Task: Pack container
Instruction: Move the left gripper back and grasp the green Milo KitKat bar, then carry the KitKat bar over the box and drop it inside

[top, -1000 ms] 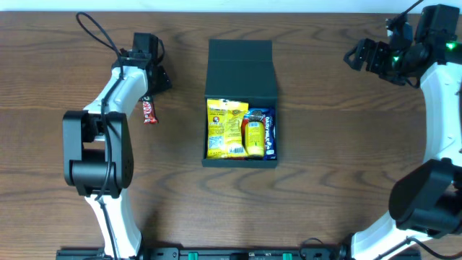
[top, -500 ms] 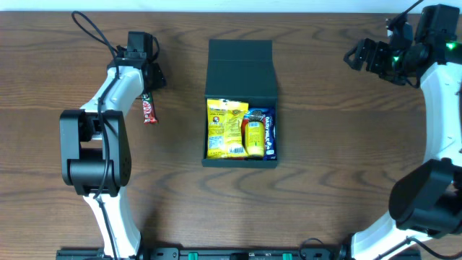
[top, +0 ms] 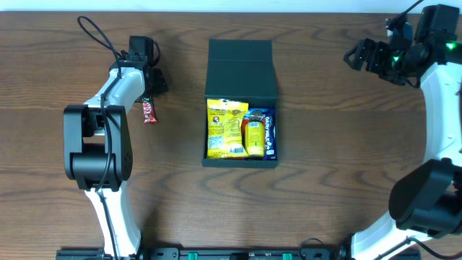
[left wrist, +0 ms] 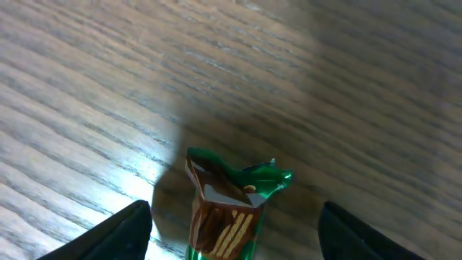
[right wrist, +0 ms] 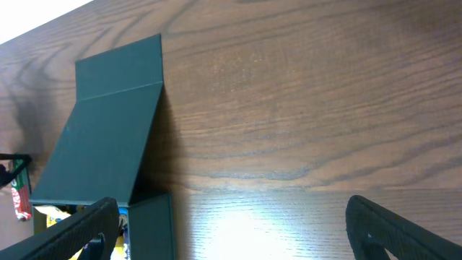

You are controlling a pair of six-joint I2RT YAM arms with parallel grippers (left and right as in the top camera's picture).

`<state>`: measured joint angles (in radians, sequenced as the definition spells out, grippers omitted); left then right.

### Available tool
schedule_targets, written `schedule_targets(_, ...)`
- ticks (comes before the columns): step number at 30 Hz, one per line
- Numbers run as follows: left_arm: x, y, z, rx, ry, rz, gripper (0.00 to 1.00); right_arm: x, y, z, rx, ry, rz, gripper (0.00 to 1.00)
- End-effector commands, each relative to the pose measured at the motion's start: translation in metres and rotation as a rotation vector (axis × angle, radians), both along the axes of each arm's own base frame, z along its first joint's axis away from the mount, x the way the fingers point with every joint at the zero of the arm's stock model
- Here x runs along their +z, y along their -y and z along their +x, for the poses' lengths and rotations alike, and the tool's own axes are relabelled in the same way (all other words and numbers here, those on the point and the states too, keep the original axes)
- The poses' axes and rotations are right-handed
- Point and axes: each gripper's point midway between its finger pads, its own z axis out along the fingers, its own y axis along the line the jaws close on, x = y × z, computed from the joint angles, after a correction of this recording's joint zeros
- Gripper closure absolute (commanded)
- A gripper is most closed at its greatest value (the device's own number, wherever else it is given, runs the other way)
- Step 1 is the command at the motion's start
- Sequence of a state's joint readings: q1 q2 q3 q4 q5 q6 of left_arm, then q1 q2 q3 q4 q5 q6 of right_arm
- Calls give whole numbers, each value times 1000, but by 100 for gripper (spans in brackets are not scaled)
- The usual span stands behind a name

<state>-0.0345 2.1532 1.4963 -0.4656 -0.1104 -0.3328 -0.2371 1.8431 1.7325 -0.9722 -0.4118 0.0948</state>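
Observation:
The container [top: 240, 155], a dark teal-black box, lies open at the table's middle with its lid [top: 240, 68] folded back. It holds a yellow packet [top: 226, 128], a small orange packet [top: 253, 137] and a blue packet [top: 268, 133]. A small snack bar [top: 149, 110] lies on the table to its left. My left gripper [top: 149, 88] is open just behind that bar. In the left wrist view the bar [left wrist: 224, 213], brown with a green foil end, lies between the spread fingers [left wrist: 108, 235] of the left gripper [left wrist: 234, 242]. My right gripper [top: 368, 56] is open and empty at the far right.
The right wrist view shows the container [right wrist: 108, 144] at the left, bare wood between the fingers [right wrist: 404, 231] of my right gripper [right wrist: 234, 231], and the snack bar [right wrist: 18, 191] at the left edge. The table's back edge runs close behind both grippers.
My left gripper has lowered slightly over the snack bar. The bar, the container and the right arm have not moved.

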Motion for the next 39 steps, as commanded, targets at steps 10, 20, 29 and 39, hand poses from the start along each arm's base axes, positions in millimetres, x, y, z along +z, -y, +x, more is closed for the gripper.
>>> schedule_targets(10, -11, -1, -5, -30, -32, 9, 51, 1, 4, -1, -3, 4, 7, 1)
schedule_targets(20, -13, -2, -10, -29, -54, 10, 81, 1, 3, -1, -3, 1, 8, 1)
schedule_targets(29, 12, 3, -4, -38, -5, 10, 85, 1, 4, -1, -3, 2, 8, 1)
schedule_targets(39, 124, 69, -2, -179, 209, -6, 94, 2, 4, 1, -3, 12, 4, 1)
